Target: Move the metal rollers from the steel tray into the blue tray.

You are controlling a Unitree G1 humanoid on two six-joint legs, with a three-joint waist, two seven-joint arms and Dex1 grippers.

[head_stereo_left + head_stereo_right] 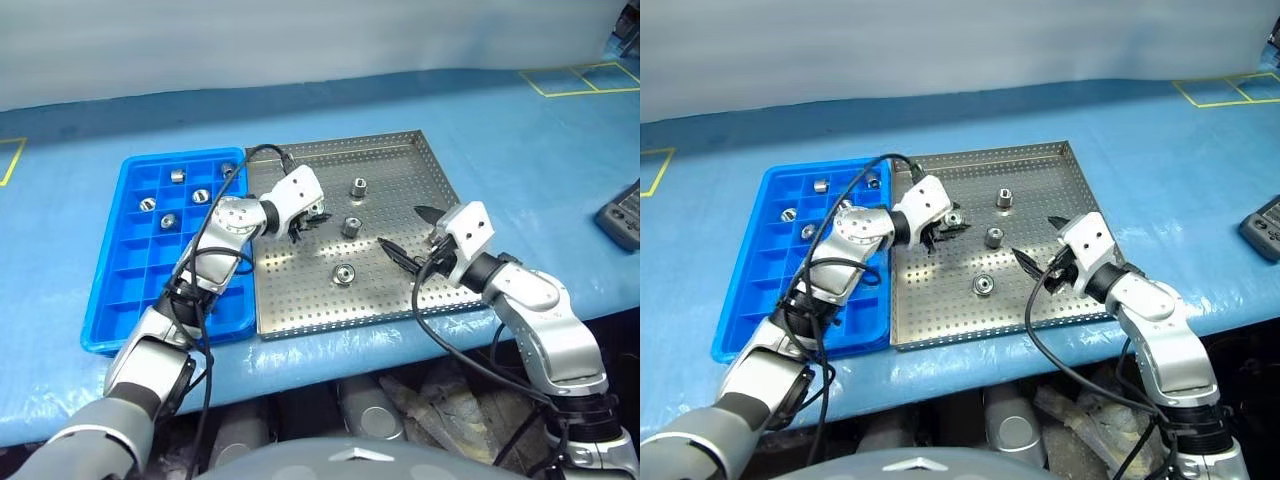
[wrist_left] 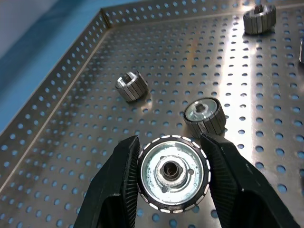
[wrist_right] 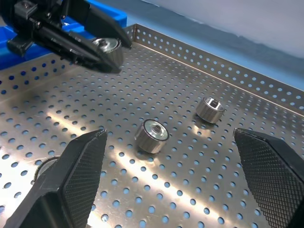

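The steel tray (image 1: 300, 300) lies in the middle of the blue table. Three metal rollers rest on it: one at the back (image 1: 359, 187), one in the middle (image 1: 352, 226) and one nearer the front (image 1: 343, 273). My left gripper (image 1: 305, 218) hangs over the tray's left part, shut on another metal roller (image 2: 173, 173), which is lifted off the perforated base. To the left sits the blue tray (image 1: 110, 280), with several rollers (image 1: 201, 196) in its far compartments. My right gripper (image 1: 402, 228) stands open over the steel tray's right part, its fingers (image 3: 71, 180) empty.
A dark keypad-like device (image 1: 625, 215) lies at the table's right edge. Yellow tape squares (image 1: 580, 78) mark the far right of the blue cover. The table's front edge runs just below both trays.
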